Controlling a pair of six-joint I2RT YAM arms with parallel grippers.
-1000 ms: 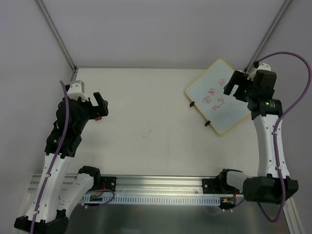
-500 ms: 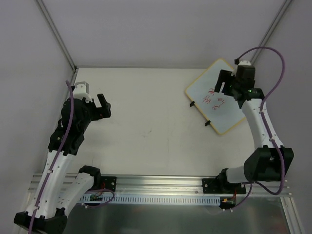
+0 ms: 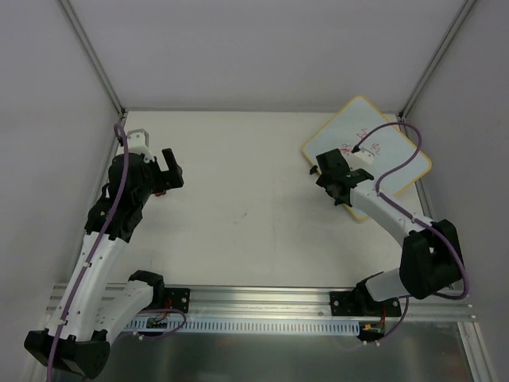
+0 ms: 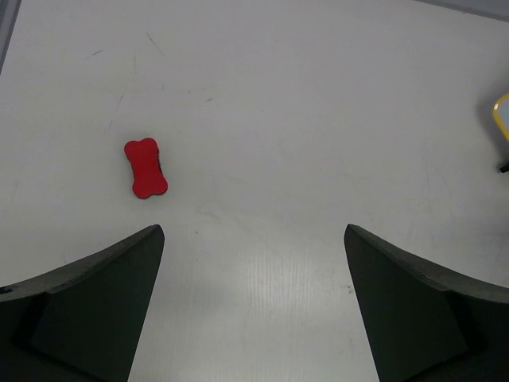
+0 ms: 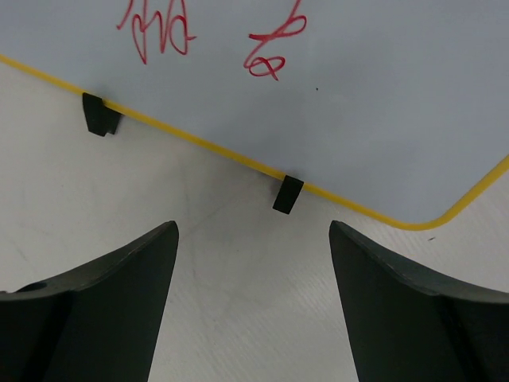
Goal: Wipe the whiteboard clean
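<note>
The whiteboard [image 3: 386,155] lies tilted at the back right, with a white surface, a yellow frame and red scribbles [image 5: 163,32]. Its two black clips [image 5: 287,194] sit on the edge facing the table's middle. My right gripper [image 3: 332,177] is open and empty, low over the table just off that clipped edge. In the right wrist view it [image 5: 252,231] points at the board [image 5: 382,95]. My left gripper [image 3: 171,169] is open and empty at the left. In the left wrist view it [image 4: 254,231] hovers above bare table, near a small red bone-shaped block [image 4: 145,168].
Grey walls with metal posts [image 3: 91,56] close in the table on the left, back and right. An aluminium rail [image 3: 254,306] with the arm bases runs along the near edge. The right arm's purple cable [image 3: 398,163] loops over the board.
My right gripper has swung from over the board's far right side to its clipped left edge and come down low. My left gripper has come down slightly.
</note>
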